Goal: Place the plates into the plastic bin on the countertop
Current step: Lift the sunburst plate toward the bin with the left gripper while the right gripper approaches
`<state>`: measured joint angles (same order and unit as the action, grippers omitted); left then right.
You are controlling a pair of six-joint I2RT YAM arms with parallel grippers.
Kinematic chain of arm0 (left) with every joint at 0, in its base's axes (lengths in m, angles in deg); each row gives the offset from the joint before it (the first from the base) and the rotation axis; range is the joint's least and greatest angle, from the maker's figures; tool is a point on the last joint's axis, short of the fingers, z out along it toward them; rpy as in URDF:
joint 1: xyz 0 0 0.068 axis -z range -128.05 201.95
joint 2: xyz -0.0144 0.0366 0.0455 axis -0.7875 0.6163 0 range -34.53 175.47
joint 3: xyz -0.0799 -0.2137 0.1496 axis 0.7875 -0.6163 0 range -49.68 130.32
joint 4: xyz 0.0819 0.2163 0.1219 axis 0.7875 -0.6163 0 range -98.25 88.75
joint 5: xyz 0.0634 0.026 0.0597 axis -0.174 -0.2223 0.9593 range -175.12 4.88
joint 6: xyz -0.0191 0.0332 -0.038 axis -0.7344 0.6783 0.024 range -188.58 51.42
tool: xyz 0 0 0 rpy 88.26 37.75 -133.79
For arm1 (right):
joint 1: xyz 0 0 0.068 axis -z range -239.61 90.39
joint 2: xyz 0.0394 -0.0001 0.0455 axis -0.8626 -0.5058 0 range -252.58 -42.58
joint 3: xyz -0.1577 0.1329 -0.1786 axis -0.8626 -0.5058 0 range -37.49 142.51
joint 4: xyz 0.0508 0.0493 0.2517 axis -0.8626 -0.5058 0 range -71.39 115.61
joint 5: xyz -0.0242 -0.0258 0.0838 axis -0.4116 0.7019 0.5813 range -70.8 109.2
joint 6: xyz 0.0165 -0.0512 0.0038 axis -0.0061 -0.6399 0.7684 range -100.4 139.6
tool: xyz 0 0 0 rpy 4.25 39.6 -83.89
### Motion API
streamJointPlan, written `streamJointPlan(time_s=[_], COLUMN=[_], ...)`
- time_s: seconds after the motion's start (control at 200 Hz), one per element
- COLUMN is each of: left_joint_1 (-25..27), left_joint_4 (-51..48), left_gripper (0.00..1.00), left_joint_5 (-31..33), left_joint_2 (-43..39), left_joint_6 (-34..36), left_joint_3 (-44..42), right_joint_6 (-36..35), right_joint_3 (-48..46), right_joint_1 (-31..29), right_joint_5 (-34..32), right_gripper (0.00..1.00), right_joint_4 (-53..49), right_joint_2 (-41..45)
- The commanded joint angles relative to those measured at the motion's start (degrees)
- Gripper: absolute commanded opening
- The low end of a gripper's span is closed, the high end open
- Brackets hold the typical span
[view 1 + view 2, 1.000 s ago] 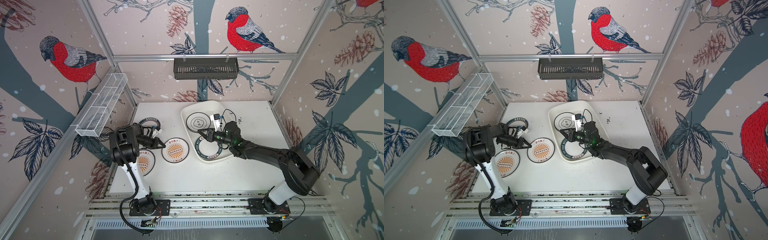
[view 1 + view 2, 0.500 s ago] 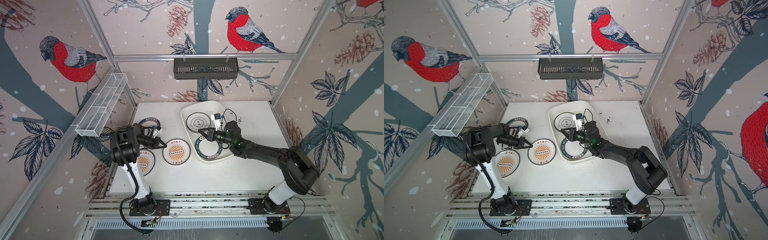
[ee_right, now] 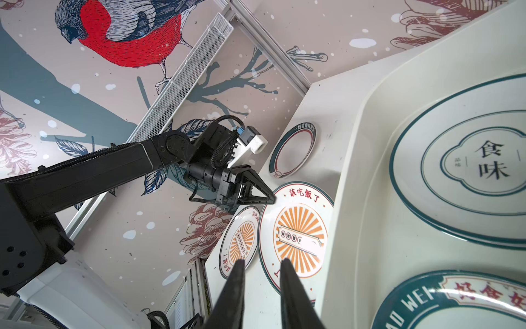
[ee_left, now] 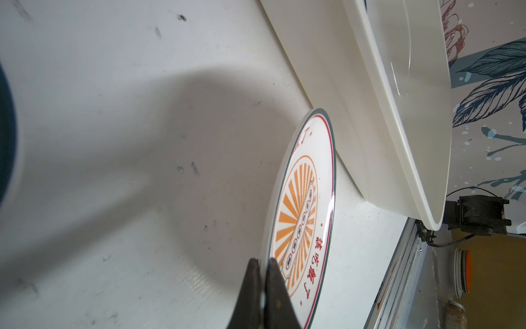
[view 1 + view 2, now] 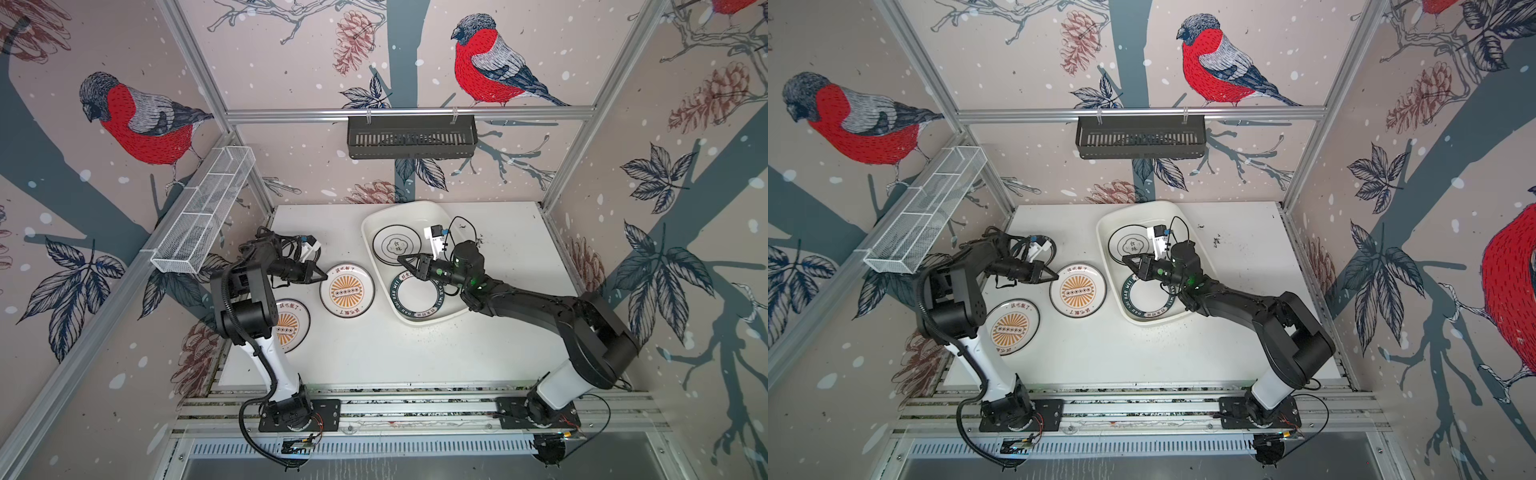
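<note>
My left gripper (image 5: pixel 323 276) (image 4: pixel 263 260) is shut on the near rim of a white plate with an orange sunburst centre (image 5: pixel 347 291) (image 4: pixel 301 216). That plate is tilted, its held edge raised off the countertop (image 5: pixel 374 357), just left of the plastic bin (image 5: pixel 371 220) (image 4: pixel 398 114). A second sunburst plate (image 5: pixel 293 326) lies flat under the left arm. In the bin lie an emblem plate (image 5: pixel 395 246) and a dark-banded plate (image 5: pixel 417 297). My right gripper (image 5: pixel 401 260) (image 3: pixel 262 260) hovers over the bin's left side, slightly open and empty.
A ring-rimmed plate (image 3: pixel 293 152) lies at the back left, mostly hidden under the left wrist in both top views. A white wire basket (image 5: pixel 203 220) hangs on the left wall. On the back wall is a black slotted basket (image 5: pixel 411 137).
My left gripper has shut on the sunburst plate's rim and lifted that edge a little. My right gripper has stayed over the bin and opened slightly.
</note>
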<state>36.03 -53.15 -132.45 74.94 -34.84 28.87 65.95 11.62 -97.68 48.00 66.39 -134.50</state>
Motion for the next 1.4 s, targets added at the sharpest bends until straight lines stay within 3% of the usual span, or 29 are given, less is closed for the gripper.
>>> streamJointPlan(time_s=[0.0, 0.891, 1.396], left_joint_1=[0.01, 0.01, 0.84], left_joint_4=[-3.25, -10.21, -16.11], left_gripper=[0.0, 0.0, 0.0], left_joint_5=[-0.57, 5.56, 3.7], left_joint_2=[-1.82, -8.06, -10.3], left_joint_6=[-1.04, -1.92, -2.17], left_joint_3=[2.13, 15.16, 21.77], right_joint_6=[0.41, -1.35, -2.22], right_joint_3=[-0.28, 3.59, 5.72], right_joint_1=[0.27, 2.2, 2.3], right_joint_5=[0.91, 4.87, 6.19], right_gripper=[0.25, 0.29, 0.3], right_joint_4=[2.54, -1.32, -2.62], right_joint_2=[0.16, -3.15, -4.69])
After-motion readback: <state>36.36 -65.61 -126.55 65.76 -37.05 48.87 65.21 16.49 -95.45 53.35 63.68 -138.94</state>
